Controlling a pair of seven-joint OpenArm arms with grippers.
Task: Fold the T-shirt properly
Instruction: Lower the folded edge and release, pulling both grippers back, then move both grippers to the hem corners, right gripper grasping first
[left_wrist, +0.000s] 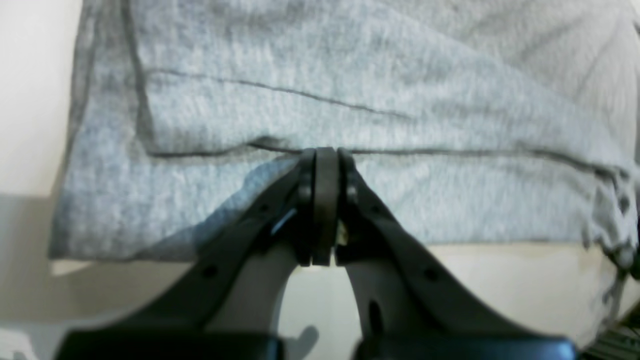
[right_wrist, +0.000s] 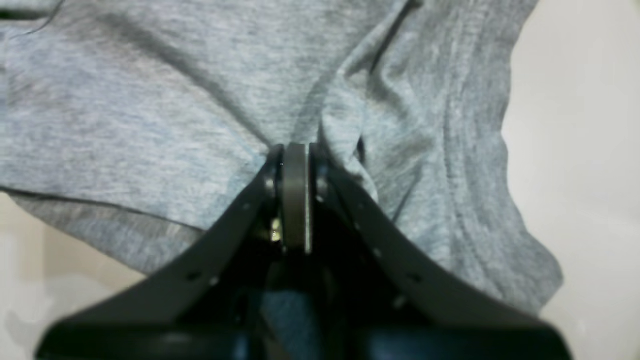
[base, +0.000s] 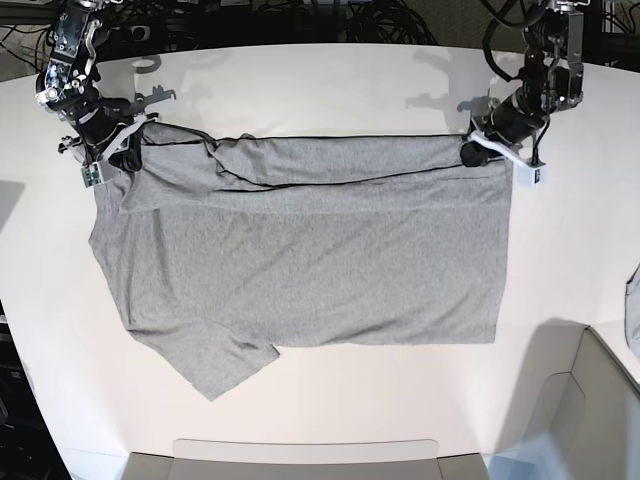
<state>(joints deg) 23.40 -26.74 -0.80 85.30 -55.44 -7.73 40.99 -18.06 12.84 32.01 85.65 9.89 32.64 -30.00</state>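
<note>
The heather-grey T-shirt (base: 300, 260) lies spread on the white table (base: 300, 80), plain side up, with its far edge folded over into a band. One sleeve points to the near left. My left gripper (base: 468, 152) is at the shirt's far right corner. In the left wrist view it (left_wrist: 326, 150) is shut, with its tips at a fold line of the cloth (left_wrist: 350, 75). My right gripper (base: 128, 150) is at the far left corner. In the right wrist view it (right_wrist: 296, 147) is shut on bunched cloth (right_wrist: 125, 100).
A narrow bluish-grey fabric sliver (base: 634, 310) shows at the right edge. A grey bin (base: 560, 420) stands at the near right and a grey tray rim (base: 300, 455) along the near edge. Cables (base: 380, 20) lie behind the table.
</note>
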